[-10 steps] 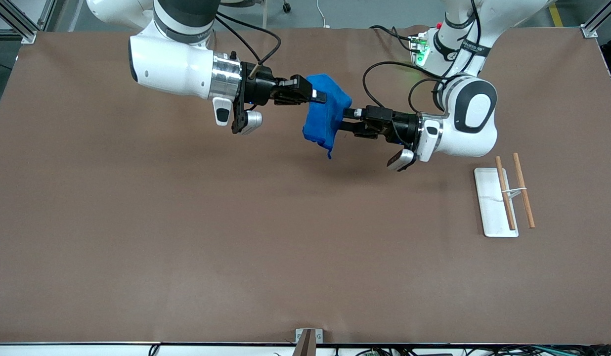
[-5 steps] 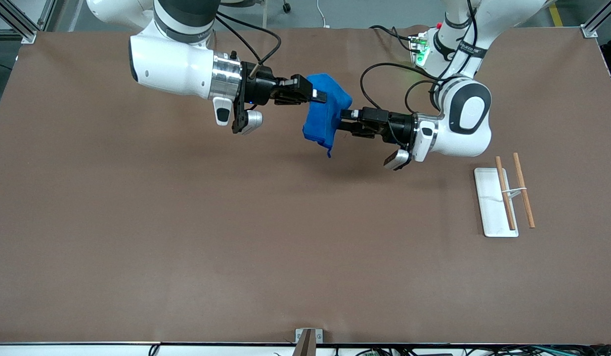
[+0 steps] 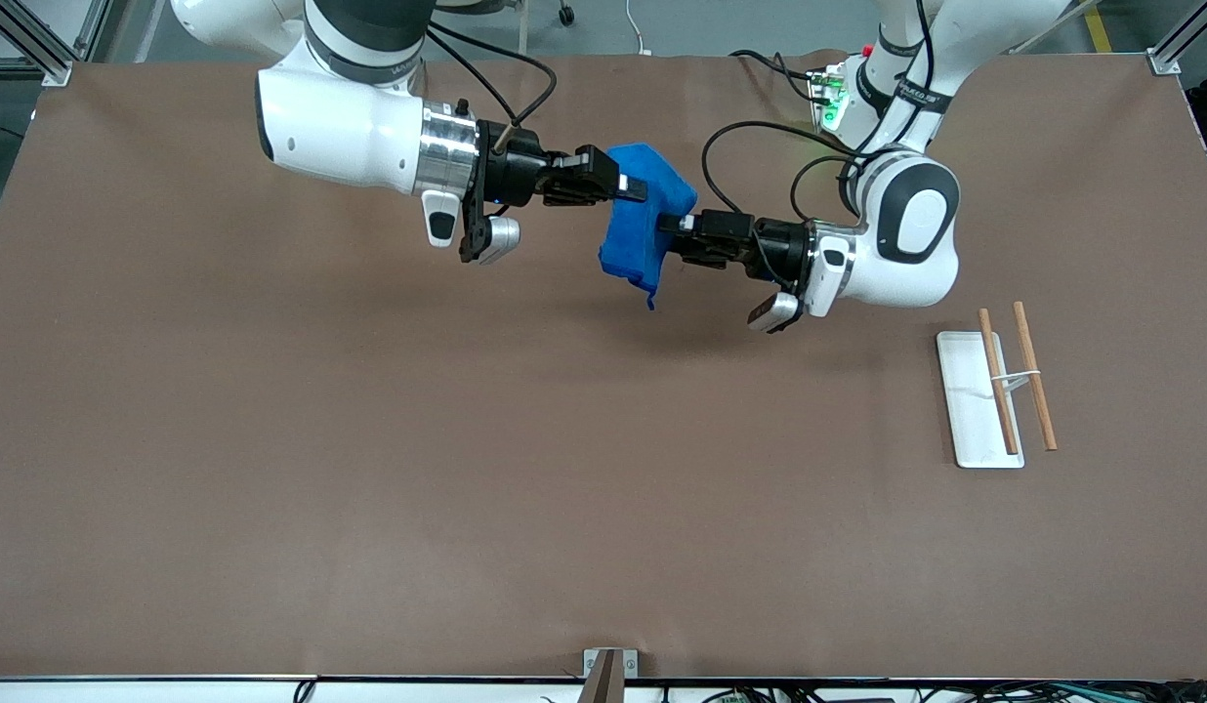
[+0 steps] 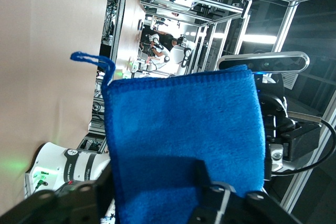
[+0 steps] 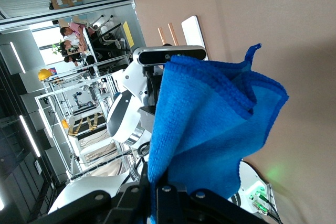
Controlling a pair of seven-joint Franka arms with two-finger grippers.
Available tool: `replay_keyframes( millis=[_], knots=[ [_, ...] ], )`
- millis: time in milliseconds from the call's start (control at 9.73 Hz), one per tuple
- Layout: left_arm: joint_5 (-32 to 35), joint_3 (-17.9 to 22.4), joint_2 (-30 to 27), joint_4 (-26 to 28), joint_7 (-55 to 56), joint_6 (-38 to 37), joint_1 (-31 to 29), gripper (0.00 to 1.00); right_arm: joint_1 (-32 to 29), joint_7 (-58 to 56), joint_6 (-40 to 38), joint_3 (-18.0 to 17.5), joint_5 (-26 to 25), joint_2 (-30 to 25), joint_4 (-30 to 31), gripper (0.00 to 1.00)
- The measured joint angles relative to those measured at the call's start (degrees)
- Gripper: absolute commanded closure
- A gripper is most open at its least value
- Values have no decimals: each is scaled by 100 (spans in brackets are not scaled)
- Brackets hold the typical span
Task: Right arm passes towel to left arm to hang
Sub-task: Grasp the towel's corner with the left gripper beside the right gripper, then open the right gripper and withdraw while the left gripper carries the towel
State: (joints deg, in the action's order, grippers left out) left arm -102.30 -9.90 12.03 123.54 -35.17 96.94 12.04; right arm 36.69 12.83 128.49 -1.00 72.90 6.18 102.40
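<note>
left gripper (image 3: pixel 674 240) now deeper around towel (image 3: pixel 641 225)

A wide brown table (image 3: pixel 369 488) fills the front view. Grey floor (image 3: pixel 711 24) lies past its top edge. Metal frame posts (image 3: pixel 37 44) stand at the corners. Ceiling lights (image 4: pixel 260 39) shine on metal racks (image 5: pixel 79 93).

One towel (image 3: pixel 641 227) — two wooden rods (image 3: pixel 997 381) (one white tray (image 3: pixel 963 410)) — two arms (image 3: pixel 350 132)
</note>
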Motion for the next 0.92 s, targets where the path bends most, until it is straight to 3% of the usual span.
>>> replay_keyframes(
  millis=[205,514,616,719,822,925],
  knots=[
    [-3,13,-3,-8,0,1,-17,100,10,0,66,0,4,0,-16,94],
    [-4,54,-94,-64,0,98,-114,100,41,0,104,0,8,0,-26,93],
    [87,57,-136,-92,2,162,-130,100,44,0,105,0,8,0,-27,86],
    [238,57,-159,-148,39,212,-145,100,45,0,105,0,8,0,-28,19],
    [406,62,-164,-213,82,227,-181,100,45,-3,105,3,4,0,-28,0],
    [619,70,-165,-281,91,235,-233,100,45,-4,105,22,-46,0,-28,0]
  ],
)
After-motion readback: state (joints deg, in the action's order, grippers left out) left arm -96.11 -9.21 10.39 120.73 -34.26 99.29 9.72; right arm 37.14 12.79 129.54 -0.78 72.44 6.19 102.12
